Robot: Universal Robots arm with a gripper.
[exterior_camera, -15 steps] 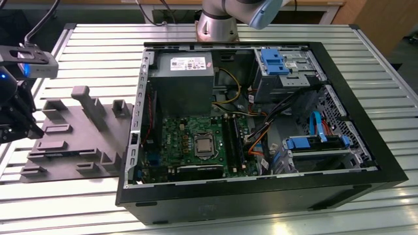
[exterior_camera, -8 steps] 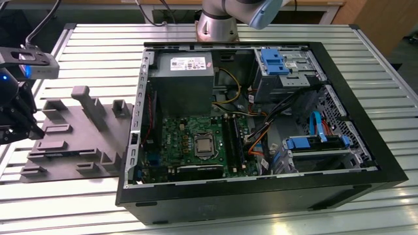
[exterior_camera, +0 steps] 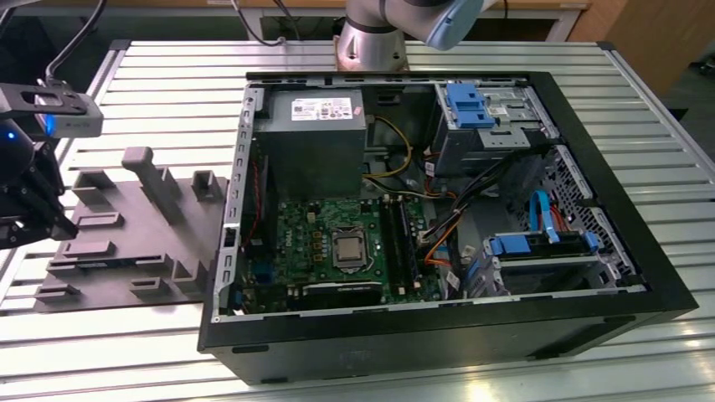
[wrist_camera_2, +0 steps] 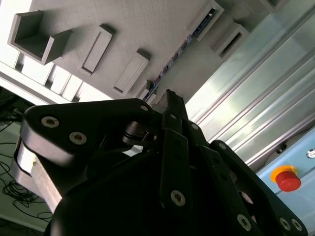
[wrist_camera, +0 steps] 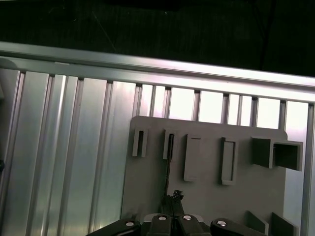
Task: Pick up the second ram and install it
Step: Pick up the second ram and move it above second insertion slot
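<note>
Ram (wrist_camera: 169,162) stands on edge in grey fixture (wrist_camera: 206,206), far end seated in slotted upright (wrist_camera: 165,145). Long axis runs straight away from gripper (wrist_camera: 175,195) in first wrist view: near end runs up to claw tip, remainder extends ahead of it. Second wrist view agrees, strip leading directly to tip. Claw state: shut, not pinching ram. Exterior view places gripper at fixture's edge on exterior view's left, well apart from green board (exterior_camera: 335,243) inside open case (exterior_camera: 625,310).
</note>
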